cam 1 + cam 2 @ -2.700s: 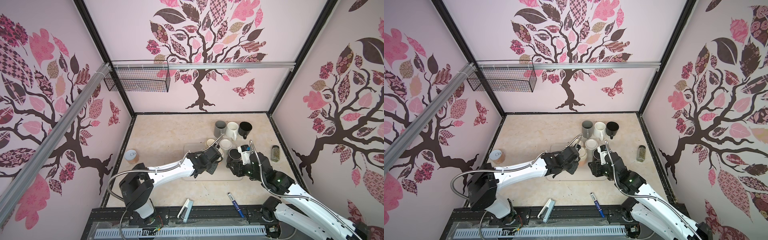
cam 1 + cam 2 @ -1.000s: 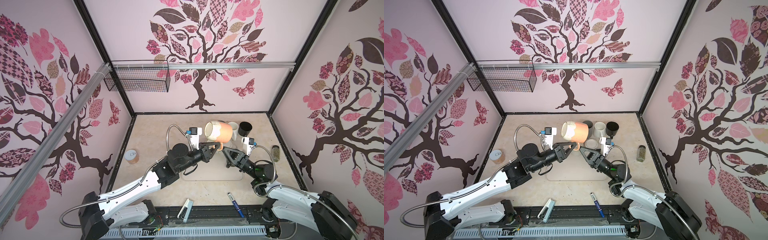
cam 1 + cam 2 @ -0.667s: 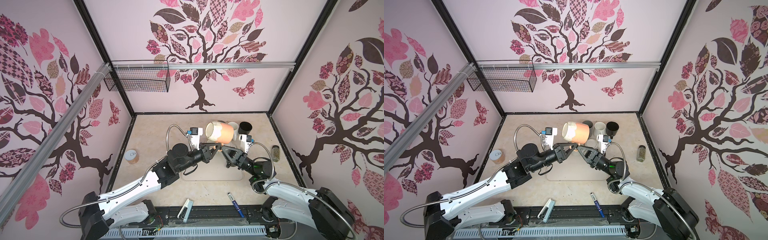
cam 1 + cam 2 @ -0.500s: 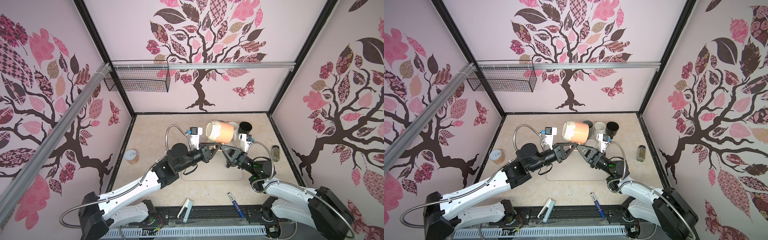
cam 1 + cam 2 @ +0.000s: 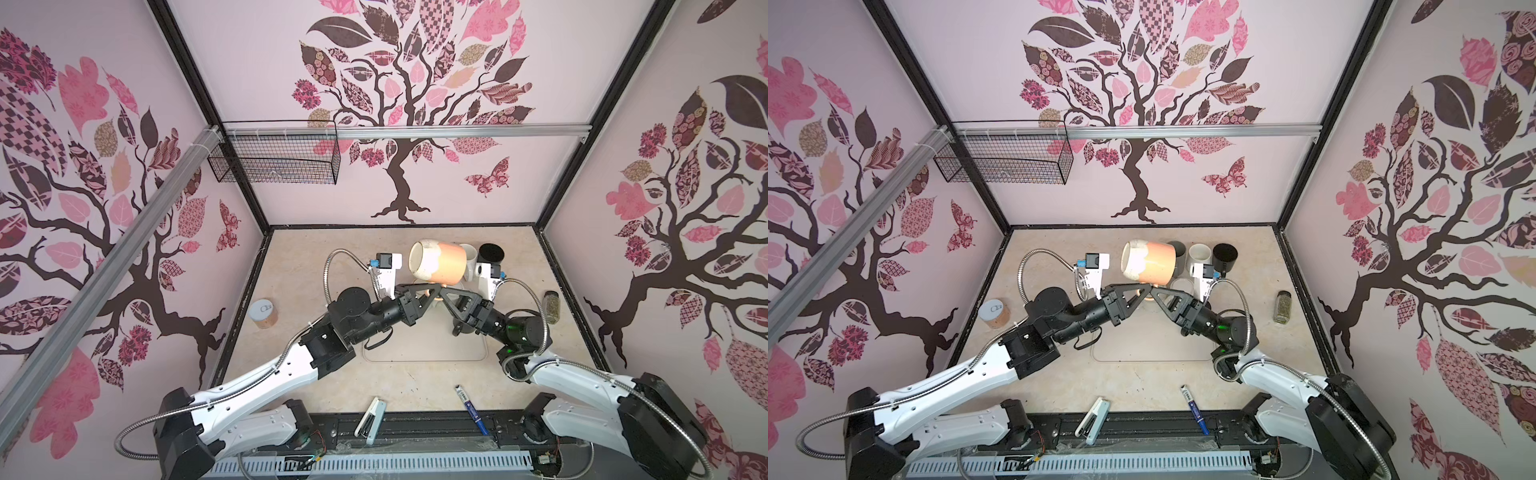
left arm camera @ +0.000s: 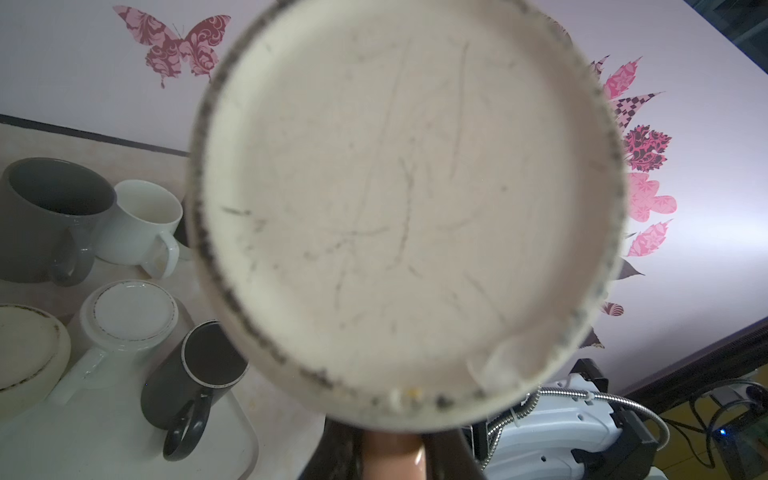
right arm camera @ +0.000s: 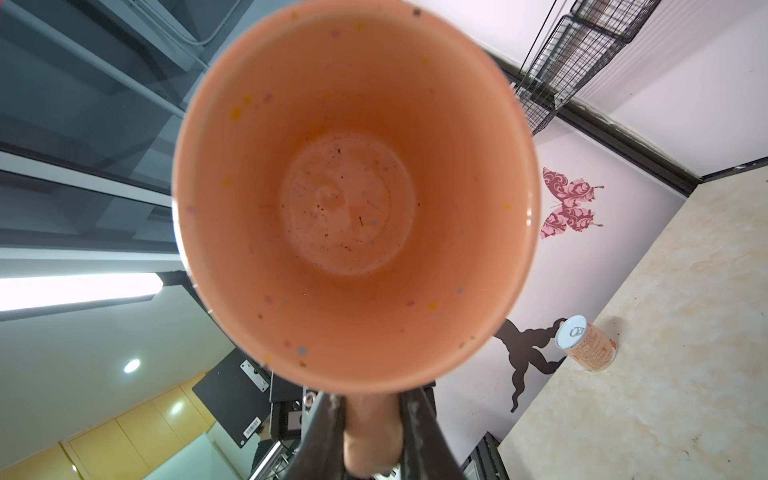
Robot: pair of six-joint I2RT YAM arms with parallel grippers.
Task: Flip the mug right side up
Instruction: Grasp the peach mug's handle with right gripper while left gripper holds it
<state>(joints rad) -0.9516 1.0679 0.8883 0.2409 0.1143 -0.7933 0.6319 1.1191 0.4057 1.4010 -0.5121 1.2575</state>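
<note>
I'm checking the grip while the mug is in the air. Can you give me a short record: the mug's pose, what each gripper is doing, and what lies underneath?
mug: orange mug, in the air, lying on its side
base: turned toward the left arm
opening: turned toward the right arm, nothing inside
left gripper: shut on the handle under the mug
right gripper: shut on the same handle
underneath: tray with an upside-down white mug
</note>
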